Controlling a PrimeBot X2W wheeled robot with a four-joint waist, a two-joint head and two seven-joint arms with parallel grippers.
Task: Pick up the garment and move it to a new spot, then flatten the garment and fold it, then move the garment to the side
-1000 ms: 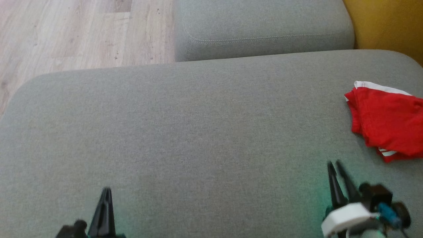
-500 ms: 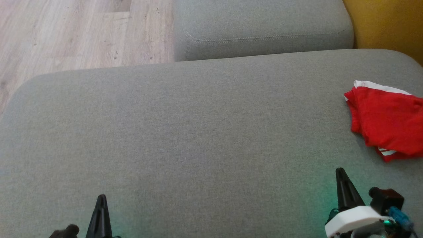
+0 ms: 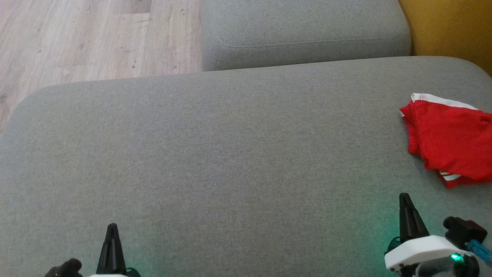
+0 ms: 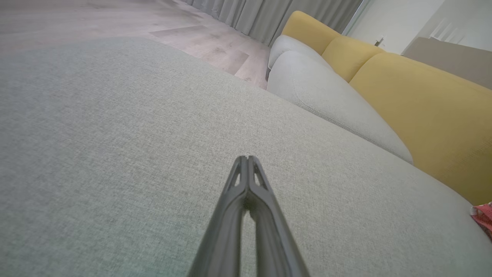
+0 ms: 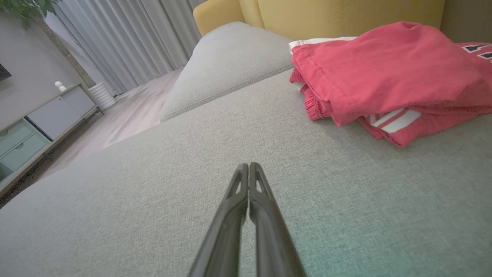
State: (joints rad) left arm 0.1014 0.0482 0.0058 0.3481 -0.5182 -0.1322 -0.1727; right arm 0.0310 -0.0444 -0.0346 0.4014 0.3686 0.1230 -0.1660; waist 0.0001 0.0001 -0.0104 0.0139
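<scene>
The garment [image 3: 453, 142] is red with white stripes and lies folded in a small stack at the right edge of the grey cushion [image 3: 230, 154]; the right wrist view shows the garment [image 5: 384, 77] ahead to the right, and a sliver of the garment [image 4: 483, 215] shows at the right edge of the left wrist view. My right gripper [image 3: 404, 196] is shut and empty, hovering near the cushion's front, below and left of the garment. My left gripper [image 3: 112, 226] is shut and empty at the lower left. In the wrist views the left gripper [image 4: 247, 157] and the right gripper [image 5: 248, 165] have fingertips touching.
A second grey cushion [image 3: 303, 30] lies behind the big one, with a yellow backrest [image 3: 449, 27] at the far right. Wooden floor [image 3: 77, 38] lies beyond the cushion's left edge. A sideboard [image 5: 42, 115] and curtains [image 5: 127, 38] stand farther off.
Both grippers have drawn back toward the bottom of the head view. The right gripper's fingers, slightly apart a second ago, have closed together. The garment has not moved.
</scene>
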